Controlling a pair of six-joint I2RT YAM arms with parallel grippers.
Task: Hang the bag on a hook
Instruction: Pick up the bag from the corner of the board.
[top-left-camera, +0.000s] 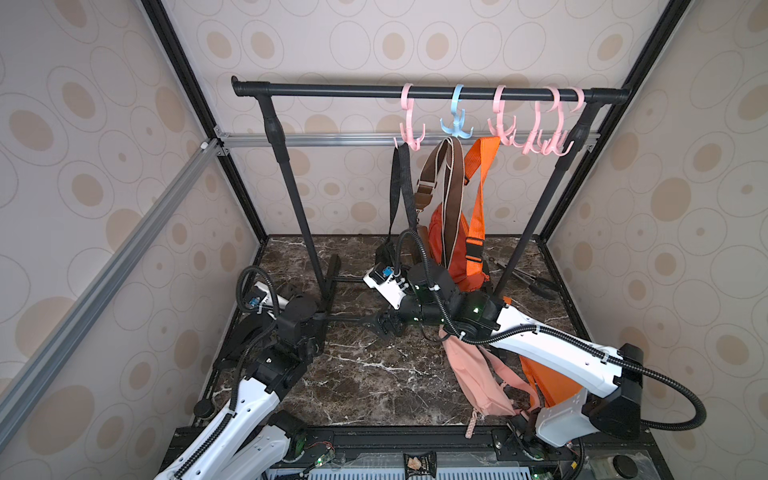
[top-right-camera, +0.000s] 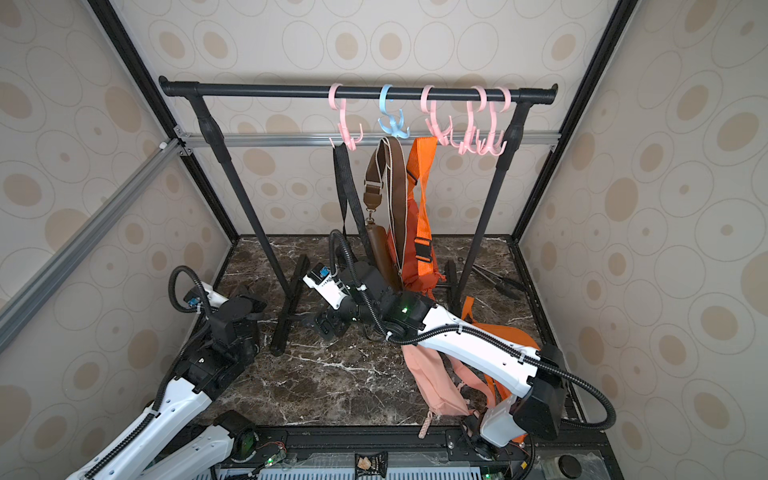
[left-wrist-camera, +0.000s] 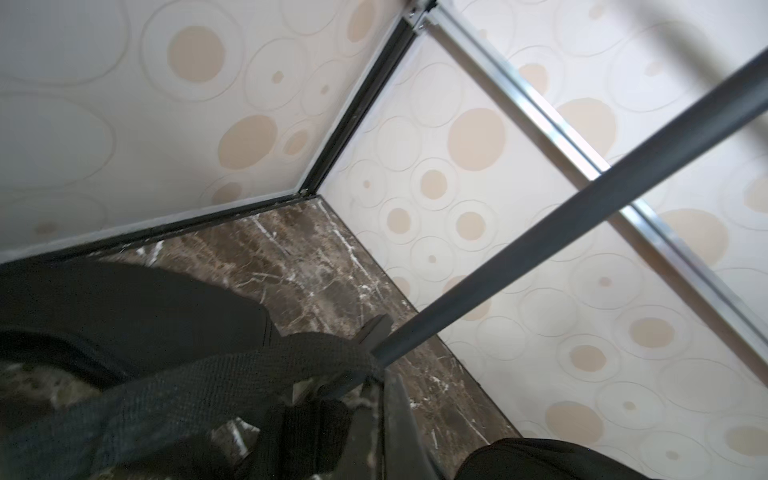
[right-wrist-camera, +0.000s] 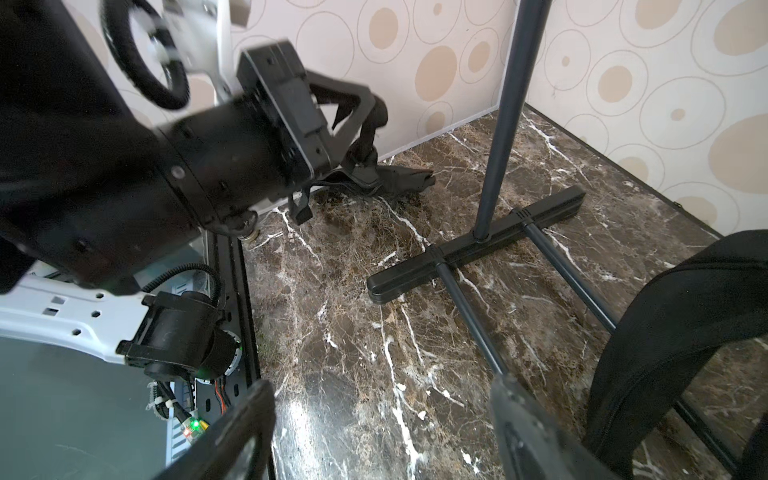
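Note:
A black bag (left-wrist-camera: 124, 299) lies on the marble floor by the left wall, partly hidden under my left arm in both top views. My left gripper (left-wrist-camera: 380, 386) is shut on the bag's black webbing strap (left-wrist-camera: 199, 386). The right wrist view shows that grip (right-wrist-camera: 368, 110) held a little above the bag (right-wrist-camera: 399, 183). My right gripper (right-wrist-camera: 380, 415) hovers open and empty over the floor near the rack's left foot (right-wrist-camera: 478, 245), also seen in a top view (top-left-camera: 382, 328). Pink hooks (top-left-camera: 544, 141) at the rail's right end hang bare.
On the rail (top-left-camera: 332, 89), a black bag (top-left-camera: 399, 187), a brown bag (top-left-camera: 446, 183) and an orange bag (top-left-camera: 478, 199) hang from hooks. A pink bag (top-left-camera: 478, 374) and another orange bag (top-left-camera: 548, 382) lie under my right arm. Tongs (top-left-camera: 536, 282) lie at the back right.

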